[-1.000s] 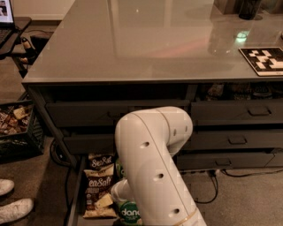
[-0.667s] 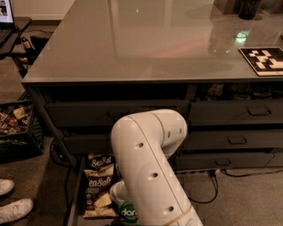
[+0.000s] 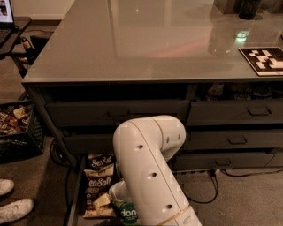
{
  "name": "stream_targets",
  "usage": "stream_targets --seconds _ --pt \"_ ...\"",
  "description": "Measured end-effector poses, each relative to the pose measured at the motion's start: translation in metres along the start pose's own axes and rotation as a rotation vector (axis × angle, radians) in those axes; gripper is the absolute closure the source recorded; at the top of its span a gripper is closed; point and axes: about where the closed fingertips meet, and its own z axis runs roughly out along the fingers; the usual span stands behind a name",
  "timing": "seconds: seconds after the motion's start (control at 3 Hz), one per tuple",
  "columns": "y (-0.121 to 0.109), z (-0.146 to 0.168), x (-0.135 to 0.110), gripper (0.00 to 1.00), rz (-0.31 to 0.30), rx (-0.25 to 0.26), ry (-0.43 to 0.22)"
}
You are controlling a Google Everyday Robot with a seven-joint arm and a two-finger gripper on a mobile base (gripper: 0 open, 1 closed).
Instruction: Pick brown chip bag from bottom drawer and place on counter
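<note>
Two brown chip bags lie in the open bottom drawer (image 3: 73,199), one behind the other: the far one (image 3: 101,162) and the near one (image 3: 98,185), both reading "Sea Salt". A green "dang" bag (image 3: 129,214) lies to their right at the drawer's front. My white arm (image 3: 148,172) bends down over the drawer and hides its right half. The gripper (image 3: 116,194) is at the arm's low end, just right of the near brown bag and above the green bag, mostly hidden by the arm. The grey counter (image 3: 146,39) spreads above the cabinet.
A black-and-white marker board (image 3: 264,59) lies on the counter's right side, and a dark object (image 3: 250,8) stands at the back right. Closed drawers with handles (image 3: 119,113) fill the cabinet front. A crate of snacks (image 3: 15,123) and two white shoes (image 3: 13,207) are on the floor to the left.
The arm's elbow has shifted slightly to the left over the drawer. The bags have not moved.
</note>
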Motion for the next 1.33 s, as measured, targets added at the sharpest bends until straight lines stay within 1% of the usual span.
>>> stream_targets --seconds 0.33,1.0,1.33 --pt "-0.002 0.012 0.004 0.00 0.019 -0.008 0.010" --pt "0.006 0.029 0.012 0.02 0.038 -0.048 0.030" --pt "0.008 0.037 0.015 0.15 0.044 -0.058 0.043"
